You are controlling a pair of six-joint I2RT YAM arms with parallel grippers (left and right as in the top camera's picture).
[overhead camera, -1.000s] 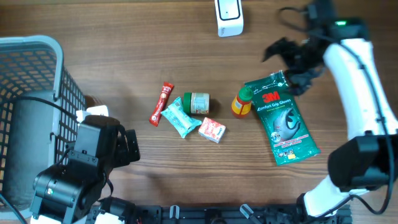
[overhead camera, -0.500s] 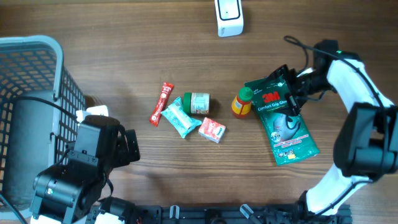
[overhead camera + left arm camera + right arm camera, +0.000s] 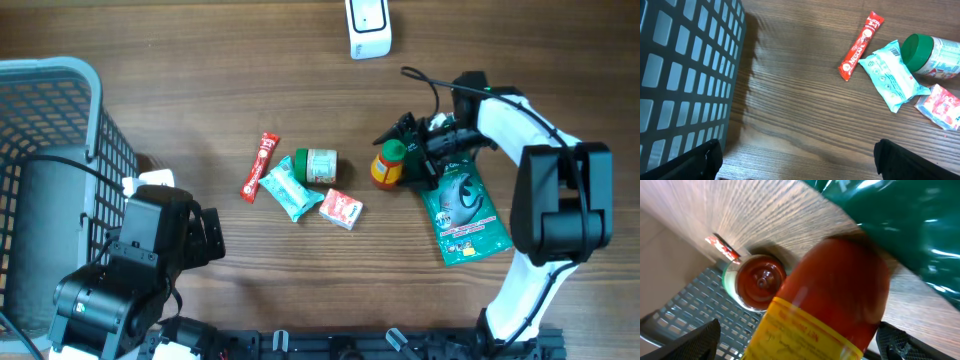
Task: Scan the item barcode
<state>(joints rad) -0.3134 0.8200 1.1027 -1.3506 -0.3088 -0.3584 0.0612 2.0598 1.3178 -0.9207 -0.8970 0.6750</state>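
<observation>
Overhead: wood-grain bench [image 3: 200, 60], white boxy scanner [image 3: 368, 28] at the far edge. Mid-bench cluster: slim red sachet [image 3: 260, 167], crinkled teal packet [image 3: 291, 187], green-lidded jar [image 3: 320, 165] on its side, small red-white pack [image 3: 341, 209]. To their right is an orange bottle [image 3: 388, 167] with a green cap, just beside a glossy green glove packet [image 3: 463, 205]. The right fingers [image 3: 400, 130] straddle the bottle. The left fingers [image 3: 210, 235] sit beside a grey mesh basket [image 3: 60, 150]. Left wrist: fingers fully spread, holding nothing, over bare grain. Right wrist: the bottle's rounded, yellow-labelled body fills the gap between widely parted fingers; contact cannot be told.
</observation>
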